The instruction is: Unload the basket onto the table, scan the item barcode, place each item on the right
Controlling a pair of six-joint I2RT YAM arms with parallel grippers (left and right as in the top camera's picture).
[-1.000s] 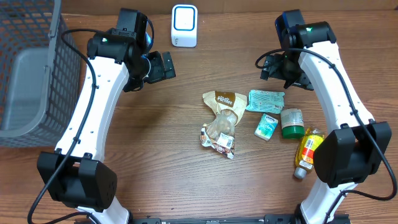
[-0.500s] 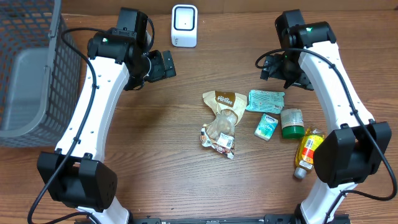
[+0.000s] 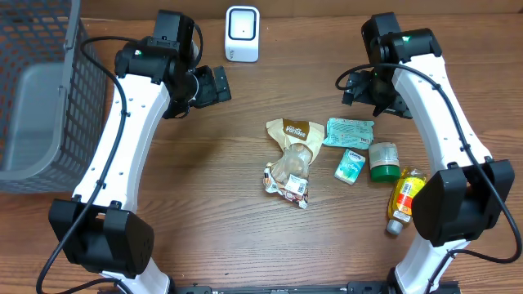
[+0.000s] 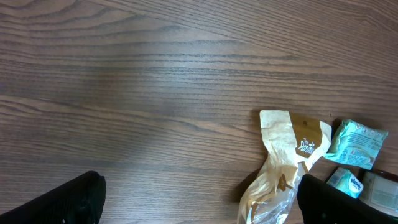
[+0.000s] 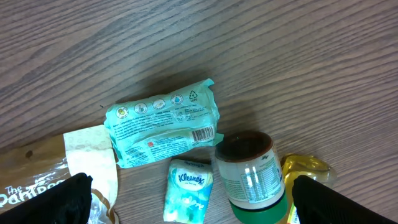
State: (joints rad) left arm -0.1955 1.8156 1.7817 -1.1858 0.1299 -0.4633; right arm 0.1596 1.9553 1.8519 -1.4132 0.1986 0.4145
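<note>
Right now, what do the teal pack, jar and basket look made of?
Teal pack: thin plastic film, slight sheen; creased, with crimped ends. Jar: plastic or glass, can't tell which; wrapped in a printed label. Basket: grey mesh, likely plastic, matte.

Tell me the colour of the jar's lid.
The lid is green, clearest in the overhead view.

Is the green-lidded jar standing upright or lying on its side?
Lying on its side: the jar shows its label from overhead.

Overhead looks straight down; both closer wrist views share the teal packet (image 4: 357, 142) (image 5: 163, 132).
</note>
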